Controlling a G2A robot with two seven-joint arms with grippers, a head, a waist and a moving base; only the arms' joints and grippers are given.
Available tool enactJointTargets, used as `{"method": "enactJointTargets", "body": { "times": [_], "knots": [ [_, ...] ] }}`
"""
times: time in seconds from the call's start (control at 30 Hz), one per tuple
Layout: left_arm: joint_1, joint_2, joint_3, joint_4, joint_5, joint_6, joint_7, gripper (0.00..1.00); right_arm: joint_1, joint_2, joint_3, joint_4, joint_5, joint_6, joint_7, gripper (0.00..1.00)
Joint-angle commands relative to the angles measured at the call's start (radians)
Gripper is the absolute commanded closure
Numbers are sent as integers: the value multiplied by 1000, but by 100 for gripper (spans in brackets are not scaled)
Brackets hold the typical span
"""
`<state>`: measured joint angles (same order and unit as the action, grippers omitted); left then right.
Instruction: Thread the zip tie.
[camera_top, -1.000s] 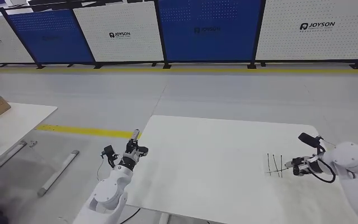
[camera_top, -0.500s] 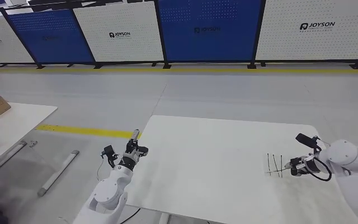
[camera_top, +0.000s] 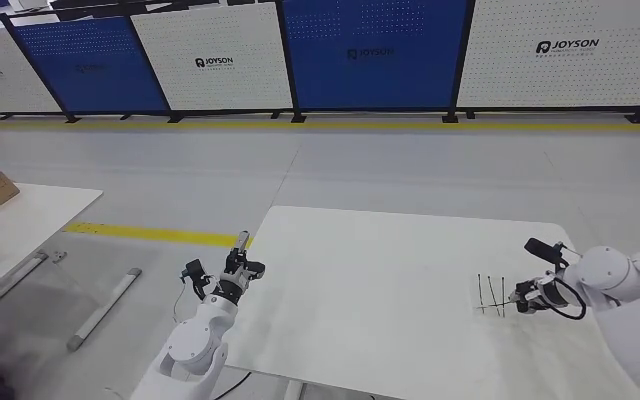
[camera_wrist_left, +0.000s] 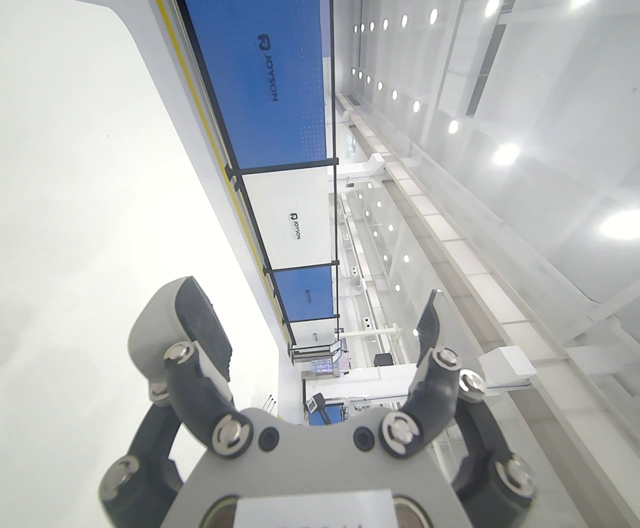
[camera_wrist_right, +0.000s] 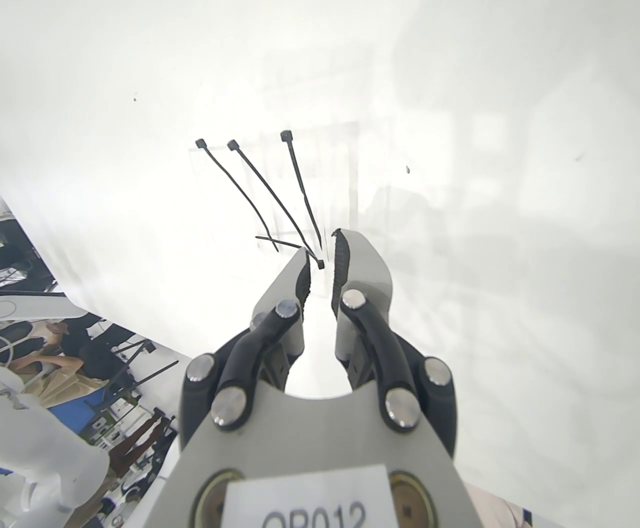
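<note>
Black zip ties (camera_wrist_right: 272, 200) lie loose near the desk's (camera_top: 380, 290) right edge; right pincer (camera_wrist_right: 322, 243) barely parted, tips flanking one tie's head, gripping nothing; left pincer (camera_wrist_left: 316, 302) spread wide, empty, at the left edge.

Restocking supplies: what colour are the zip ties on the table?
The zip ties are black; right wrist view shows it best.

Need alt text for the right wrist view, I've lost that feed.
The right gripper, fingers narrowly apart, is at the near ends of several thin black plastic zip ties fanned out on the white table. One tie's small head shows between the fingertips.
</note>
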<state>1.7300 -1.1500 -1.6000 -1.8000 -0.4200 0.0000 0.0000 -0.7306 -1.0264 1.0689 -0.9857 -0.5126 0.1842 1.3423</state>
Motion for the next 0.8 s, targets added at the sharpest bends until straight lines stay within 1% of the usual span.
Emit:
{"method": "enactJointTargets", "body": {
  "times": [0.0,0.07,0.13,0.17,0.2,0.23,0.5,0.77],
  "knots": [
    [0,0,0,0,0,0,0,0,5,-1,-5,7,-1,1,-1,83],
    [0,0,0,0,0,0,0,0,9,-3,-9,12,-4,5,-2,84],
    [0,0,0,0,0,0,0,0,12,-4,-13,16,-3,6,-4,93],
    [0,0,0,0,0,0,0,0,14,-4,-13,17,-3,6,-5,95],
    [0,0,0,0,0,0,0,0,15,-4,-14,18,-4,5,-6,99],
    [0,0,0,0,0,0,0,0,16,-4,-15,18,-6,6,-7,100],
    [0,0,0,0,0,0,0,0,11,2,-3,-3,-10,6,-5,100],
    [0,0,0,0,0,0,0,0,-21,20,36,-59,-9,-3,7,100]
  ]
}}
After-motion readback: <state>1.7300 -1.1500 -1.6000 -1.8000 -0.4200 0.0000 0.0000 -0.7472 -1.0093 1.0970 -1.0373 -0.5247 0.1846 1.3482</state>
